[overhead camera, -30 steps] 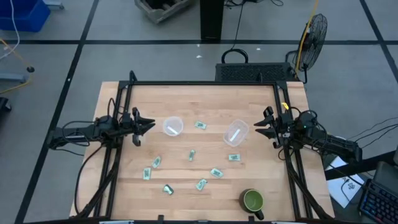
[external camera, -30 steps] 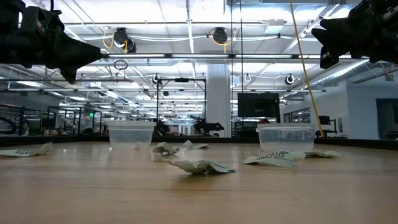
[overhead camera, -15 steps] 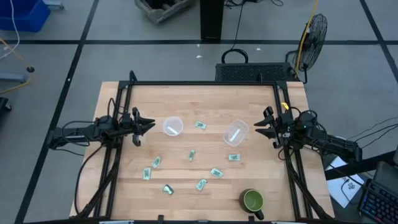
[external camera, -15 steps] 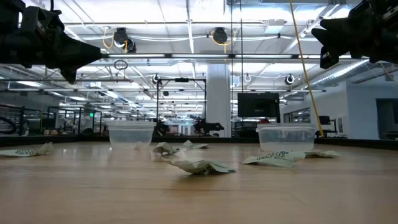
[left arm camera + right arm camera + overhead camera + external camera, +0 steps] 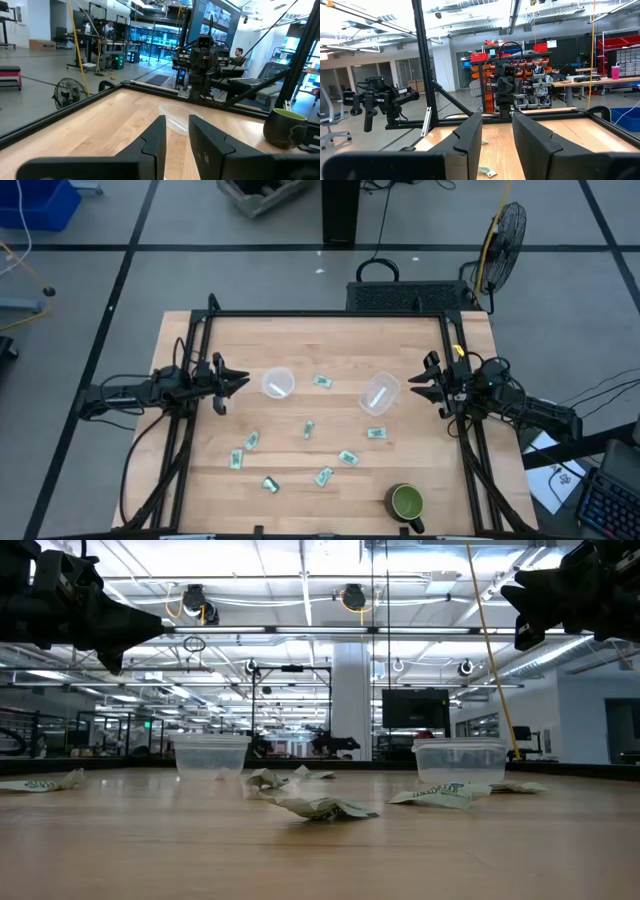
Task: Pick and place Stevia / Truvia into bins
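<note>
Several green-and-white Stevia packets lie flat and scattered on the wooden table, among them one packet (image 5: 321, 381) between the cups, another (image 5: 309, 429) mid-table, and a third (image 5: 270, 484) near the near edge. Two clear cups stand upright: the left cup (image 5: 278, 383) (image 5: 212, 755) and the right cup (image 5: 380, 393) (image 5: 460, 758). My left gripper (image 5: 240, 383) (image 5: 177, 135) hovers open above the table, left of the left cup. My right gripper (image 5: 415, 386) (image 5: 497, 135) hovers open, right of the right cup. Both grippers point toward the table's middle.
A green mug (image 5: 407, 503) (image 5: 285, 127) stands near the table's near right edge. A black frame rail (image 5: 320, 314) runs along the far side and both sides. Bare wood lies between the cups and the far rail.
</note>
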